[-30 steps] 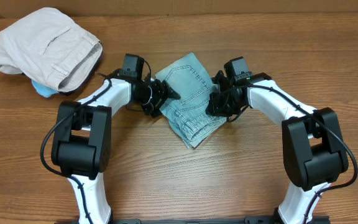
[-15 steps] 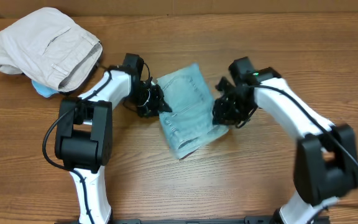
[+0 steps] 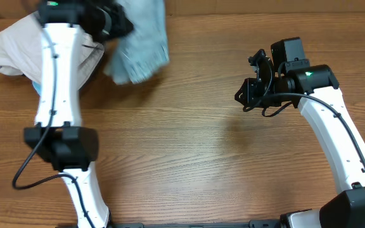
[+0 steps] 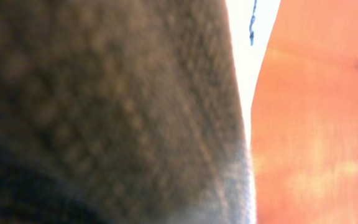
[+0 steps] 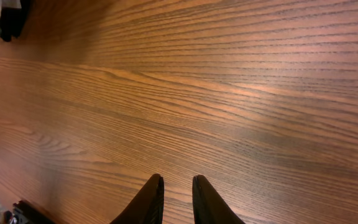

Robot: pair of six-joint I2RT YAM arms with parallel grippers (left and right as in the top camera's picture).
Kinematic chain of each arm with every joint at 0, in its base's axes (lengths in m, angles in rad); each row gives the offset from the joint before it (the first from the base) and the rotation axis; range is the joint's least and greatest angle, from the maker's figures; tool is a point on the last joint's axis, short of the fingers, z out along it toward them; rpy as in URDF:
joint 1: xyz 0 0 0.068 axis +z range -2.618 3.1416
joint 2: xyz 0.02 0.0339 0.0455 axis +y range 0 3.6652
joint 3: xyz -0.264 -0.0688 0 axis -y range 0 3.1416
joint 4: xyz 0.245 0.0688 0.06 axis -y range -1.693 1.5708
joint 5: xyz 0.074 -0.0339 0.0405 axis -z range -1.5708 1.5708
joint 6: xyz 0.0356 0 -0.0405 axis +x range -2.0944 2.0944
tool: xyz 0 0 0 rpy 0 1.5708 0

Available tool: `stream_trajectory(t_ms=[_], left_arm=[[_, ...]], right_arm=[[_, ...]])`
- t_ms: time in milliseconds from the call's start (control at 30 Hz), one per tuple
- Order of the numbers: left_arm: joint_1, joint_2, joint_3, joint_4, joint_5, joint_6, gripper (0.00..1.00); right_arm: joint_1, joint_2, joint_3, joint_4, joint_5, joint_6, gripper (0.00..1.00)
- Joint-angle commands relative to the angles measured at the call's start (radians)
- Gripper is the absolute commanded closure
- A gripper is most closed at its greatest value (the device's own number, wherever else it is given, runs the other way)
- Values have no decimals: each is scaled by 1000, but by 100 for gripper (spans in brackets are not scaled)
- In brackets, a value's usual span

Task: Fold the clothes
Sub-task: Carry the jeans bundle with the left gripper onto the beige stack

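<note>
The jeans are a folded bundle of faded light blue denim, gripped at one edge by the left tool and held up over the far left part of the tabletop. They look blurred from overhead, with stitching barely visible. Close dark fabric, out of focus, fills most of the left wrist view.

Left claw blurred, seemingly clamped, its arm stretched far forward; right claw nearly closed, aloft.
</note>
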Motion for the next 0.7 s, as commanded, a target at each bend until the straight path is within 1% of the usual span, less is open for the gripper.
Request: stream_trajectory(t_ms=[0,67,167,267,300,333,367,400,433,500,667], left_arm=[[113,-18,37,40,0,-49,96],[180,1,28,79,1,-97,96],[275,36,2,124,3,-137,96],[358,91,-6,127,24,-166,96],[382,116,-6,123,31,-169,94],[400,138,-6,119,24,-169,82],[417,161,-6,113,8,-169,46],[431,185,-6,112,-5,-180,3],[445,211,-6,115,3,-192,0],[465,244,-6,100,31,-190,0],[507,247,-2,-22,0,-163,0]], right_arm=[[3,1,3,2,6,4,81],[3,1,3,2,6,4,80],[3,2,3,3,6,3,80],[3,3,3,4,5,4,80],[3,4,3,5,5,4,80],[3,4,3,4,5,4,80],[3,4,3,4,4,4,80],[3,4,3,4,2,5,80],[3,4,3,3,2,8,80],[3,4,3,-2,2,8,81],[3,4,3,-7,2,8,81]])
